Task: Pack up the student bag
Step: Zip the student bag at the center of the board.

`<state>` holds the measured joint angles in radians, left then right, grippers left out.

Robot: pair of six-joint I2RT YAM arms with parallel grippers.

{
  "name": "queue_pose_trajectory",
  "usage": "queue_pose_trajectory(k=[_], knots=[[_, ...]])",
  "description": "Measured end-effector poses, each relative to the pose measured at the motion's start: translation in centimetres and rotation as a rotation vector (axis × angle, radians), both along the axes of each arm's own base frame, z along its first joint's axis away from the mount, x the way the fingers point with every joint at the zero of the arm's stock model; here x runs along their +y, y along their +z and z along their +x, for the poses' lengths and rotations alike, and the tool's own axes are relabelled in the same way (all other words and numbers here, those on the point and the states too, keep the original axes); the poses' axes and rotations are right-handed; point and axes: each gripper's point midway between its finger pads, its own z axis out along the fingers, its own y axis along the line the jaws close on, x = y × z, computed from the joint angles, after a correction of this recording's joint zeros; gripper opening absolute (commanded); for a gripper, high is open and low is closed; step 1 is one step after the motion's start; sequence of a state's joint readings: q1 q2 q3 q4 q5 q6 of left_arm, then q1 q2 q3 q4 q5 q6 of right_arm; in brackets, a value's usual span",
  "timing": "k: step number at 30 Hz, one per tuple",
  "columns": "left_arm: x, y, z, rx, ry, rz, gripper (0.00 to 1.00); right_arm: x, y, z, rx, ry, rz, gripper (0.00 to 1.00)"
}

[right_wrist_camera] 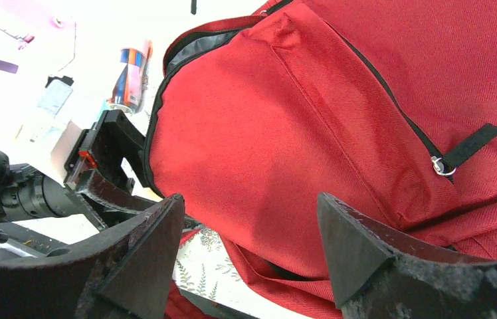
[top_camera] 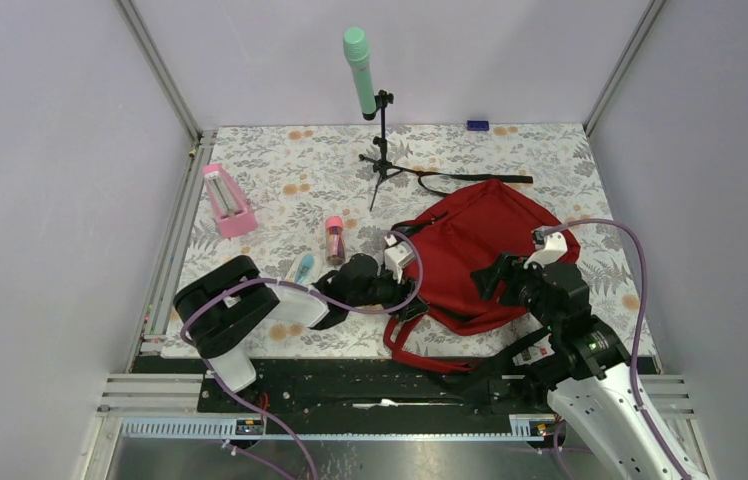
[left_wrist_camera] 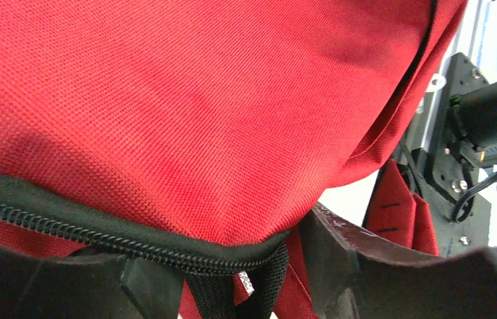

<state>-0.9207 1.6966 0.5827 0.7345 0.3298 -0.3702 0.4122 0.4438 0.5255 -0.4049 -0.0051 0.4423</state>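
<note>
The student bag (top_camera: pixel 475 245) is a dark-red backpack lying flat on the floral table, right of centre, its red shoulder straps trailing toward the near edge. My left gripper (top_camera: pixel 410 303) is at the bag's near-left edge. In the left wrist view (left_wrist_camera: pixel 246 272) it is open, with the bag's black zipper edge (left_wrist_camera: pixel 99 232) and a black webbing loop between the fingers. My right gripper (top_camera: pixel 490 276) hovers over the bag's near side, open and empty (right_wrist_camera: pixel 249 246). The right wrist view shows the bag's front pocket (right_wrist_camera: pixel 339 133) and a zipper pull (right_wrist_camera: pixel 440 166).
A pink case (top_camera: pixel 227 200) lies at the far left. A small can (top_camera: pixel 334 238) and a light-blue item (top_camera: pixel 302 266) lie left of the bag. A tripod stand with a green microphone (top_camera: pixel 360 60) stands at the back, and a black strap (top_camera: pixel 470 180) lies behind the bag.
</note>
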Motion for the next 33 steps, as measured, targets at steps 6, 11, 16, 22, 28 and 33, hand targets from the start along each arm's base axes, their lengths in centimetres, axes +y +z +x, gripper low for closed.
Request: queue_pose_trajectory(k=[6,11,16,22,28,33], knots=[[-0.4,-0.8,0.2,-0.013,0.022,0.066,0.19,0.2,0.3,-0.2,-0.012,0.013,0.012,0.79],[-0.4,-1.2,0.2,-0.028,0.052,0.108,0.00,0.3,0.1,-0.4,-0.008,0.025,0.013,0.77],[0.0,0.3,0.3,-0.044,0.080,0.105,0.00,1.0,-0.2,-0.7,0.002,0.082,-0.001,0.76],[0.7,3.4,-0.1,-0.061,0.084,0.078,0.00,2.4,-1.0,-1.0,0.012,0.187,-0.025,0.76],[1.2,3.6,-1.0,-0.021,0.049,0.129,0.00,5.7,-2.5,-2.7,-0.004,0.374,-0.102,0.75],[1.0,4.4,-2.7,0.038,-0.025,0.136,0.00,7.1,-2.6,-2.8,-0.053,0.427,-0.158,0.76]])
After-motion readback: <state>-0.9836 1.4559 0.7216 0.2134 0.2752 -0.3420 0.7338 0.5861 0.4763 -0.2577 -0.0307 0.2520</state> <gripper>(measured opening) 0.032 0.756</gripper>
